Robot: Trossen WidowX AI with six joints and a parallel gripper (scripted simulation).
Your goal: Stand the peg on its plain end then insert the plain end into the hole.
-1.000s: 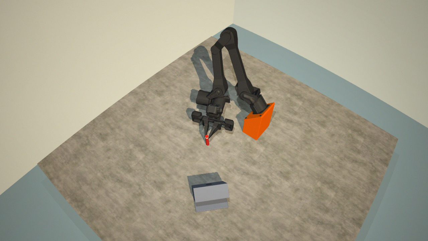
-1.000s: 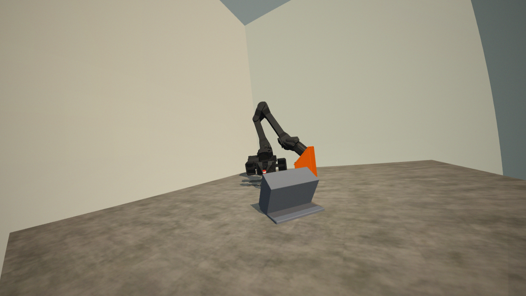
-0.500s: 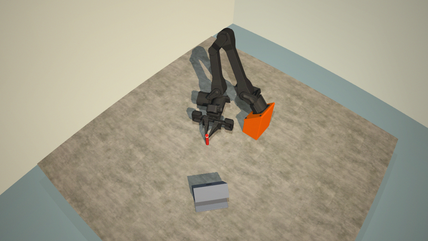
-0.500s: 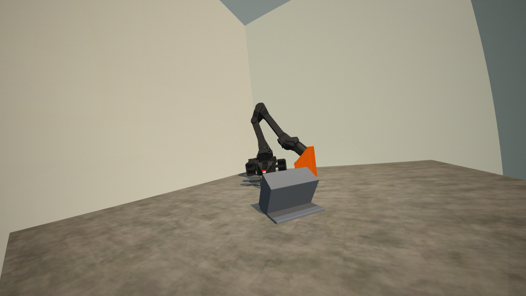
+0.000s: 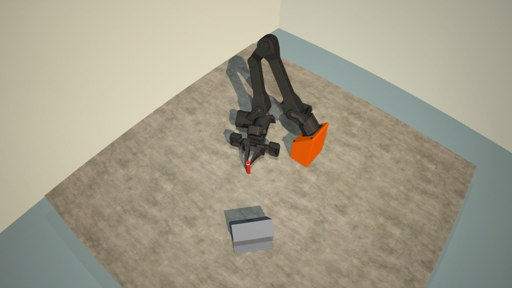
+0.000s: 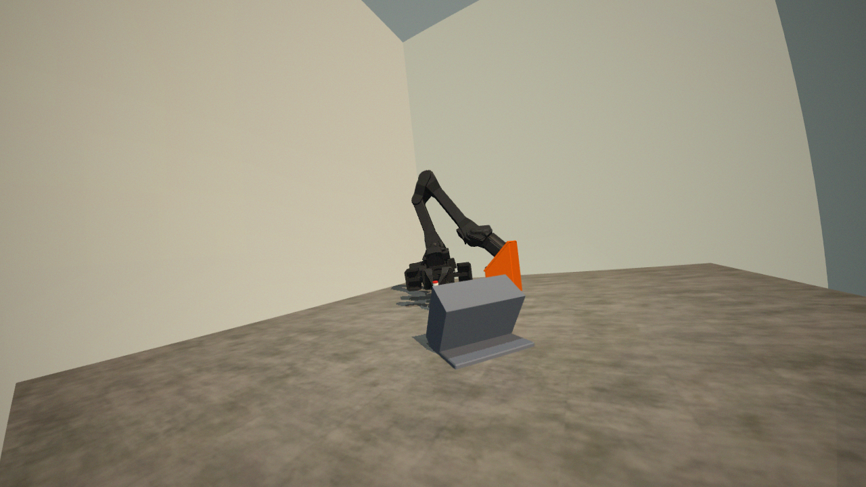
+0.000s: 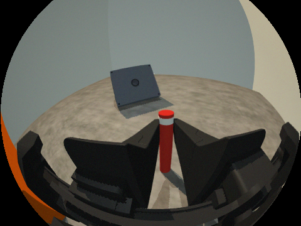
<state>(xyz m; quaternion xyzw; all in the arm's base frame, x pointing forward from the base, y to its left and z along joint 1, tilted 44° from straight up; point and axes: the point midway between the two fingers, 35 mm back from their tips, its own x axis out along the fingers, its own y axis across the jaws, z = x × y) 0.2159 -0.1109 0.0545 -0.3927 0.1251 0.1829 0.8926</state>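
The red peg [image 5: 248,169] [image 6: 435,281] [image 7: 165,144] stands close to upright, white band near its top and plain end down. My gripper [image 5: 247,165] [image 7: 166,123] is shut on it just below the band, with the arm's hand low and nearly level. In the wrist view the peg's shadow starts at its plain end, so that end is at or just above the table; I cannot tell which. The grey sloped panel [image 5: 252,229] [image 6: 481,320] [image 7: 125,94] stands apart from the peg, its face towards me. Its round hole [image 7: 135,82] shows in the wrist view; the exterior camera sees the panel's back.
The orange base mount [image 5: 307,148] [image 6: 511,266] [image 7: 9,150] of the arm stands beside the hand. The panel has a low foot [image 5: 254,246] [image 6: 487,351] on its far side. The mottled table [image 5: 340,215] lies below, with walls behind the arm.
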